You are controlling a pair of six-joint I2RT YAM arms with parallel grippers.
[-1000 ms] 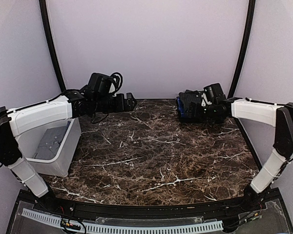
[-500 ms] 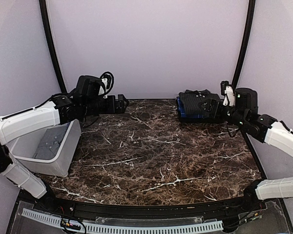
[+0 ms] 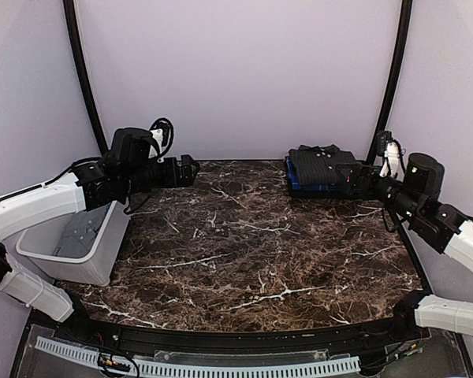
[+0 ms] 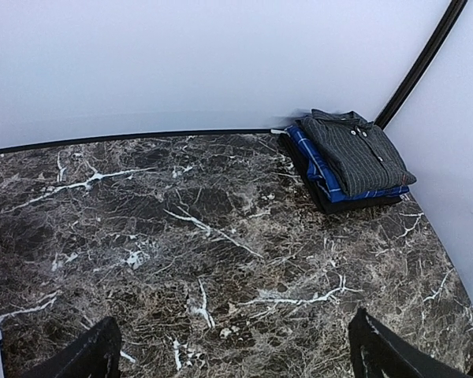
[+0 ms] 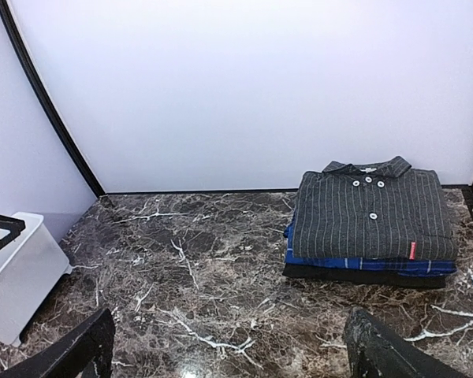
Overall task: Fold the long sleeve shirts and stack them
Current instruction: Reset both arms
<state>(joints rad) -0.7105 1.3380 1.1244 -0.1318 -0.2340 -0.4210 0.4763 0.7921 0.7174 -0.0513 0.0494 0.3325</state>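
Quick count, going by the top and wrist views. Three folded pieces piled on each other: one black pinstriped shirt (image 5: 370, 213) on top, one blue plaid shirt (image 5: 363, 262) under it, and one plain black layer (image 5: 363, 275) at the bottom (can't tell what kind of garment). One white plastic bin (image 3: 87, 260). One dark marble table (image 3: 244, 252). Two robot arms: left arm (image 3: 39, 205), right arm (image 3: 449, 236).

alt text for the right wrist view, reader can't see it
A folded pinstriped shirt lies on a plaid shirt, stacked far right on a dark marble table. A white bin sits at the left edge; the open right gripper's fingertips show at the bottom corners.
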